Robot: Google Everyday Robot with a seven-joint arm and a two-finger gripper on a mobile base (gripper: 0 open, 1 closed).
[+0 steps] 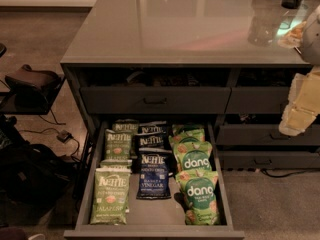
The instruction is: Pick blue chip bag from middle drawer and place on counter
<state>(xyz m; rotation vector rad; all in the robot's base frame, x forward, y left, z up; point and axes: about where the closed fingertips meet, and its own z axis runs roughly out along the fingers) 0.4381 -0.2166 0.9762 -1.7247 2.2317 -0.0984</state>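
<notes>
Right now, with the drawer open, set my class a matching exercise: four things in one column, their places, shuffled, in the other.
Things
1. blue chip bags
2. green Kettle bags
3. dang bags
4. gripper

Places
A. right row of the middle drawer
B. at the view's right edge, outside the drawer
C. centre row of the drawer
D. left row of the drawer

Pairs: 1-C, 2-D, 3-A, 4-B.
</notes>
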